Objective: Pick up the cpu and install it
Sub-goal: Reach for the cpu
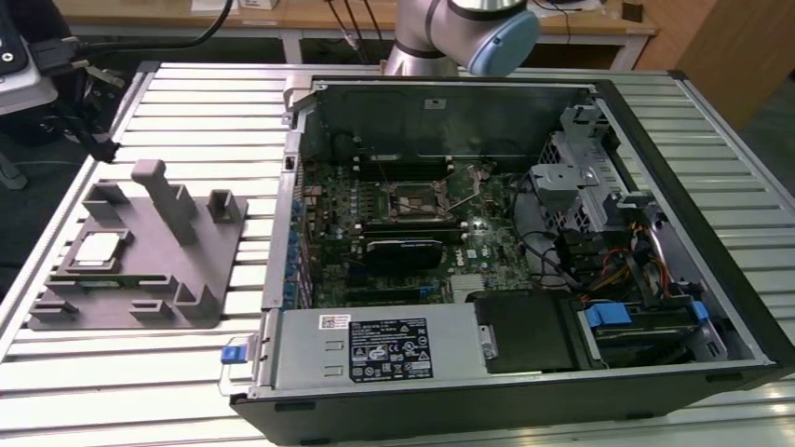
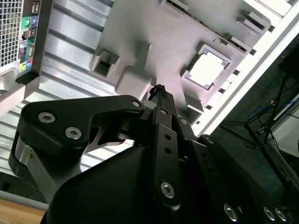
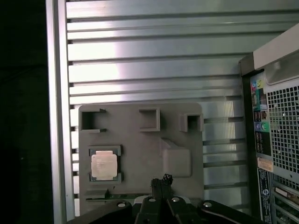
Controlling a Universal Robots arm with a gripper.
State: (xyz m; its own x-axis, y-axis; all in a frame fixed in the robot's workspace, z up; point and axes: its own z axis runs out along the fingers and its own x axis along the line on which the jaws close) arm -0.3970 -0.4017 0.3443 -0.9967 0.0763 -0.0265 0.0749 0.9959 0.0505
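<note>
- Grey plastic tray (image 1: 125, 312) lies on the slatted metal table (image 1: 199, 102), on the exterior view's left, just beside the open case (image 1: 497, 410).
- cpu (image 1: 100, 248) sits flat in a framed pocket of the tray, metal top up, untouched. Not installed.
- Exterior view gives the case interior: motherboard (image 1: 372, 177) with the socket (image 1: 412, 200) mid-board. It also shows an arm joint (image 1: 478, 28) behind the case.
- First wrist view looks straight down on the tray (image 3: 140, 140): cpu (image 3: 103, 165) in its pocket, gripper (image 3: 161, 179) over the tray near the tall post (image 3: 176, 158) and apart from the cpu. Rear panel of the case (image 3: 280, 116) at the frame edge.
- Second wrist view is oblique, past the gripper body: tips (image 2: 158, 88) close to the post (image 2: 135, 81), cpu (image 2: 206, 71) further out on the tray (image 2: 177, 37), clear of the tips. Case ports (image 2: 25, 28) in the corner.
- Gripper: in both wrist views the fingers look pressed together, with nothing between them.
- Tall post (image 1: 168, 200) reads as upright in the exterior view; from straight above it looks like a flat block.
</note>
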